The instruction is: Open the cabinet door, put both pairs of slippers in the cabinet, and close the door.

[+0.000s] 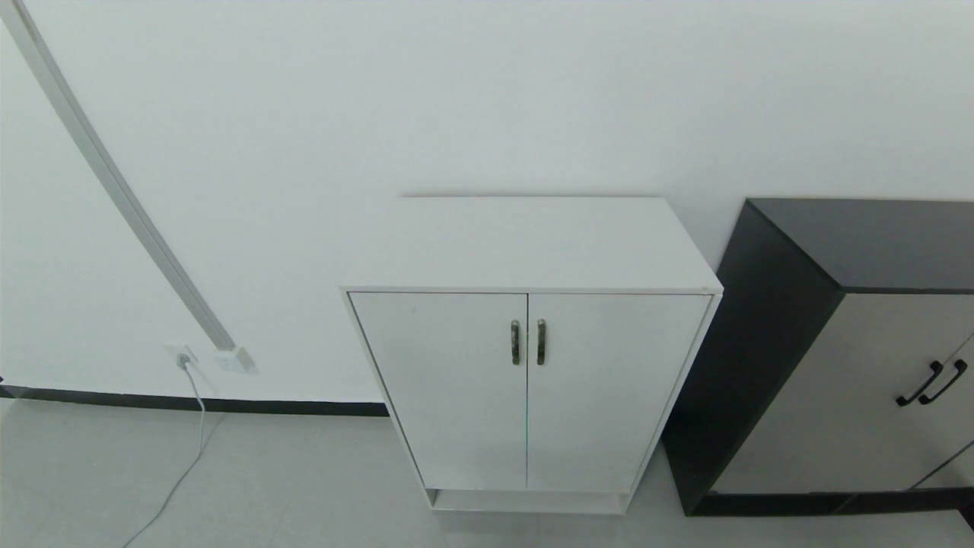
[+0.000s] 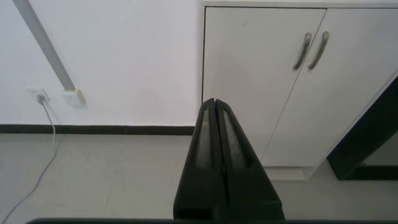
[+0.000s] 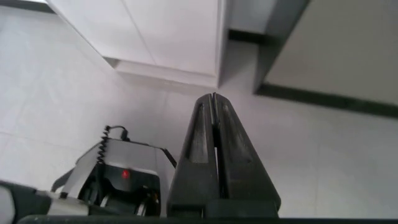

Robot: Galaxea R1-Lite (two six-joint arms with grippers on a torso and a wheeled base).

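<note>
The white cabinet (image 1: 533,251) stands at lower centre of the head view against the wall. Both of its doors are closed, and the left door handle (image 1: 516,342) and right door handle (image 1: 541,342) sit side by side at the middle seam. A black cabinet (image 1: 768,342) stands just beside it at the right edge. The left gripper (image 2: 215,102) and right gripper (image 3: 214,97) each have their fingers pressed together, holding nothing, well apart from the doors.
</note>
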